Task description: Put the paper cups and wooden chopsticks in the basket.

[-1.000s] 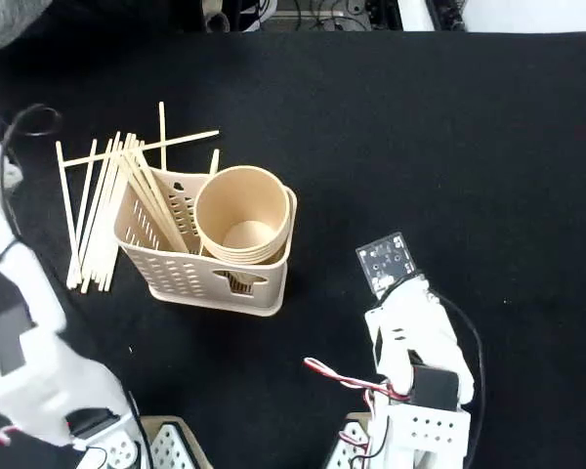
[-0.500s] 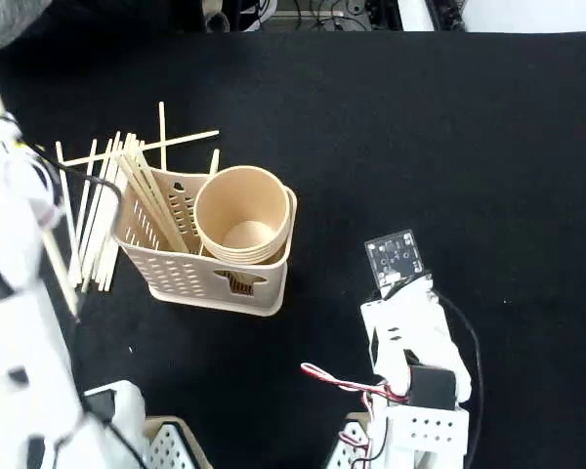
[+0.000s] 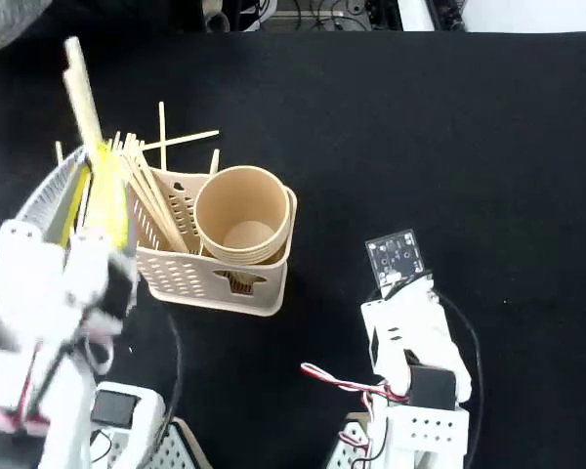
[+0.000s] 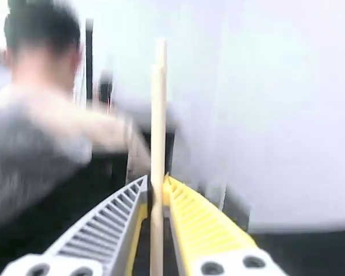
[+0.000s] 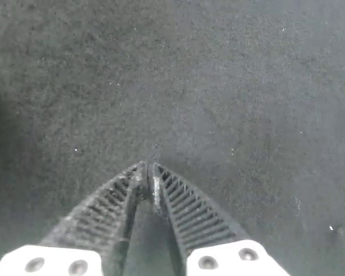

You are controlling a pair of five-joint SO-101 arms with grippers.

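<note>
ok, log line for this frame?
left gripper: shut on chopstick | right gripper: shut, above table | basket: cups, chopsticks inside

The black tabletop (image 3: 449,147) carries a cream slotted basket (image 3: 205,278), which stands just beside the left jaws and well apart from the right jaws. Loose wooden chopsticks (image 3: 186,140) lie flat on the tabletop at the basket's left side, near the left jaws. Beneath the right jaws lies dark, faintly speckled cloth.
</note>
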